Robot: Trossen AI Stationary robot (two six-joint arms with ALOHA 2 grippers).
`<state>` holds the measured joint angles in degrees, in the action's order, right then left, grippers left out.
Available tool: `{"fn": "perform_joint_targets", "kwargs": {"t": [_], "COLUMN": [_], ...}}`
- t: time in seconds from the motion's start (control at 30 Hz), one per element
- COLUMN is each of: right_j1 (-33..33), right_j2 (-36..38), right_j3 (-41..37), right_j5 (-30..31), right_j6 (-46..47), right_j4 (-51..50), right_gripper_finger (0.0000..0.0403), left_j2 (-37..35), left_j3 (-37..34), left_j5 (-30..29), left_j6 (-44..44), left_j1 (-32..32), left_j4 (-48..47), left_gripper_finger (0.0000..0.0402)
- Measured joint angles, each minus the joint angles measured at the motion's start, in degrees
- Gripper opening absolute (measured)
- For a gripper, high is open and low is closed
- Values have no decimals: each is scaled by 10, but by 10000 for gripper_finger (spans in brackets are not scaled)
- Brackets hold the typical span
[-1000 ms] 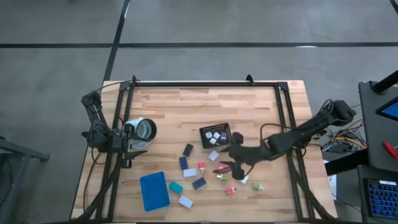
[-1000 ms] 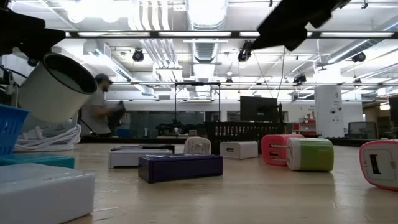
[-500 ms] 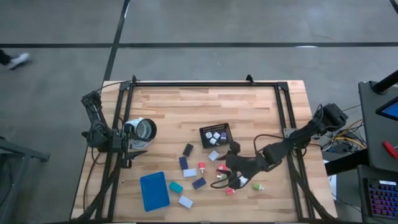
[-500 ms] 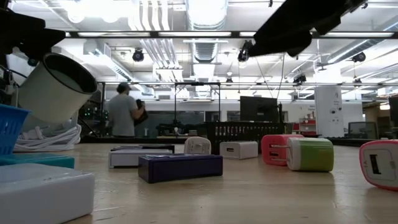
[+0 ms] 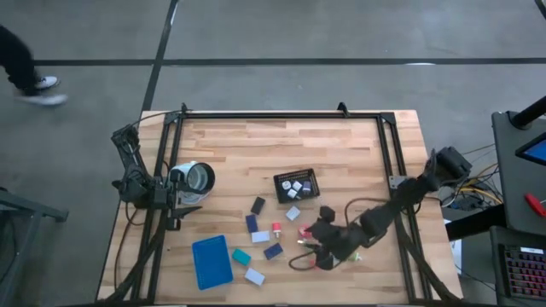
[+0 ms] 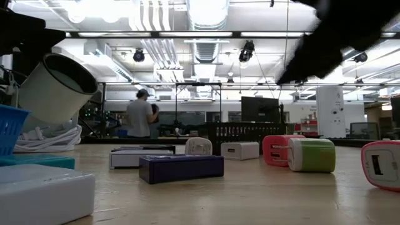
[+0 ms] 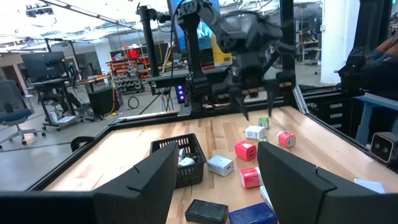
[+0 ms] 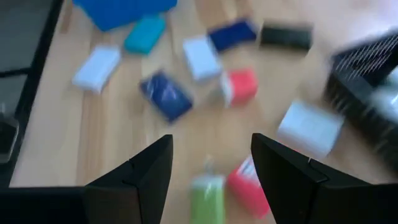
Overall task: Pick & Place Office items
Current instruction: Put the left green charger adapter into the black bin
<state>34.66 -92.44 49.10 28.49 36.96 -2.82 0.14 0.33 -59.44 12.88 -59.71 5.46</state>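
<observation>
The office items lie scattered on the wooden table's near middle: a black block (image 5: 258, 205), navy blocks (image 5: 273, 251), a teal block (image 5: 241, 256), white blocks (image 5: 254, 275) and a red piece (image 5: 277, 229). My right gripper (image 5: 309, 258) hangs open just above the small pieces. A green piece (image 8: 208, 194) and a red piece (image 8: 249, 184) show below the gap between its fingers (image 8: 211, 180), untouched. My left gripper (image 7: 214, 180) waits open and level at the table's left edge, holding nothing.
A black mesh basket (image 5: 295, 186) with white pieces stands in the table's middle. A flat blue tray (image 5: 212, 262) lies near the front left. A white cup-shaped cylinder (image 5: 194, 177) sits by the left arm. A person (image 6: 139, 115) stands in the room beyond.
My right gripper has come down and toward the table's near edge, from beside the basket to over the small red and green pieces, rolling a little as it went. Its fingers have stayed apart. No item has moved.
</observation>
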Motion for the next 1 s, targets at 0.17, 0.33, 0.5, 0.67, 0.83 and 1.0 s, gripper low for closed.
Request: {"fn": "perform_joint_targets", "kwargs": {"t": [0.17,0.33,0.5,0.67,0.83,1.0], "right_j1": [18,19,19,19,18,18], "right_j2": [-44,-84,-106,-114,-120,-121], "right_j3": [0,0,0,0,0,0], "right_j5": [0,0,-1,-7,-29,-30], "right_j6": [10,10,10,26,32,32], "right_j4": [-6,-8,-2,2,5,6], "right_gripper_finger": [215,215,215,215,215,214], "left_j2": [1,1,1,1,1,1], "left_j3": [0,0,0,0,0,0], "left_j5": [0,0,0,0,0,0], "left_j6": [0,0,0,0,0,0], "left_j1": [0,0,0,0,0,0], "left_j4": [-1,-1,-1,-1,-1,-1], "left_gripper_finger": [225,225,225,225,225,225]}}
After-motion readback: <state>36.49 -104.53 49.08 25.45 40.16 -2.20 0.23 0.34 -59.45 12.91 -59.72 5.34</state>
